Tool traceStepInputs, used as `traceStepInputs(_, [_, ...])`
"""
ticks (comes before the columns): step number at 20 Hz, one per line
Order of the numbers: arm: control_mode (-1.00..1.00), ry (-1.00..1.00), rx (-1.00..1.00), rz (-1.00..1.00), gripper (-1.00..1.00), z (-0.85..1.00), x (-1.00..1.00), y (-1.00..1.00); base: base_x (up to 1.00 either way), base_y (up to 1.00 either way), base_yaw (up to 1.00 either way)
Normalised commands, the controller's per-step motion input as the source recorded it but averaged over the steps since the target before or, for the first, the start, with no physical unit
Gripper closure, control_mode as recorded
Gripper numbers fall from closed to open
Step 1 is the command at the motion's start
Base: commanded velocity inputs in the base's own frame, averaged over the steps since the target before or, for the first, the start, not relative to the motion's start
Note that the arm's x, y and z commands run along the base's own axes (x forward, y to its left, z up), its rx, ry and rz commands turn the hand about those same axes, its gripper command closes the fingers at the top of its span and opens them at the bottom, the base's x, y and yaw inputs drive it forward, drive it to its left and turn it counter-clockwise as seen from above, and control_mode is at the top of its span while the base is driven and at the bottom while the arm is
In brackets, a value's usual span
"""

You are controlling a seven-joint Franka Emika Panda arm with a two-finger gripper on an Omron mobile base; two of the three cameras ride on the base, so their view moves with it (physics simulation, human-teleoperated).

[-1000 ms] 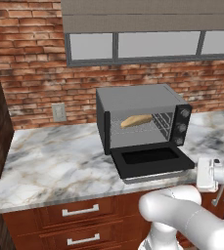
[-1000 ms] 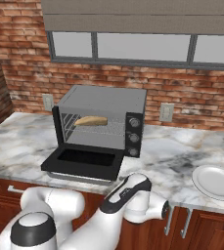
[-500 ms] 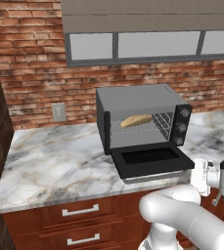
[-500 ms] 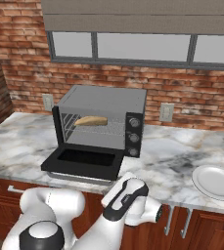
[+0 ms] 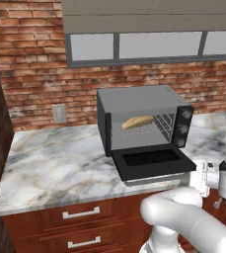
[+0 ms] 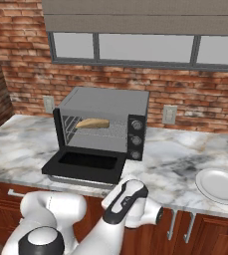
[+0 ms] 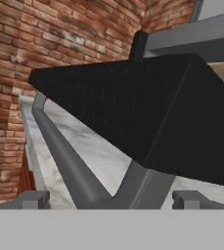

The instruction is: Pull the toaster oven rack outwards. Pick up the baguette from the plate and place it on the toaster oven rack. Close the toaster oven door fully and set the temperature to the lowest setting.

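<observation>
The toaster oven (image 5: 139, 101) (image 6: 105, 102) stands on the counter with its door (image 5: 151, 163) (image 6: 83, 167) dropped open and lying flat. The baguette (image 5: 137, 122) (image 6: 92, 123) lies inside on the rack (image 5: 146, 131) (image 6: 103, 132). My gripper (image 7: 111, 200) is open and low at the counter's front, by the door's front right corner (image 5: 199, 174). In the hand view I look level at the door's black edges (image 7: 147, 112). Its silver bar handle (image 7: 59, 146) runs down between my spread fingertips (image 7: 30, 199), which do not touch it.
Three knobs (image 5: 182, 128) (image 6: 134, 139) sit in a column on the oven's right side. A white plate (image 6: 220, 184) rests on the counter to the right. Marble counter (image 5: 55, 163) stretches left of the oven, with a brick wall and window behind and drawers (image 5: 80, 213) below.
My hand has moved left and turned slightly in front of the counter edge beside the open door. Its jaws stay wide. Oven, door and baguette have not moved.
</observation>
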Motion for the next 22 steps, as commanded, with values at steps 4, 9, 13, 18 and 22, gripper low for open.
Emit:
traceStepInputs(4, [-1.00,-0.14,0.00,0.00,-1.00,0.48,0.00,0.25,0.00,0.00,0.00])
traceStepInputs(9, [-1.00,-0.25,0.04,0.05,-1.00,0.63,0.03,0.57,0.00,0.00,0.00])
traceStepInputs(13, [-1.00,-0.27,0.06,0.06,-1.00,0.60,0.17,0.64,0.00,0.00,0.00])
traceStepInputs(18, [-1.00,-0.26,0.05,0.02,-1.00,0.74,0.44,0.64,0.00,0.00,0.00])
traceStepInputs(22, [-1.00,-0.20,0.00,0.00,-1.00,0.80,0.79,1.00,0.00,0.00,0.00])
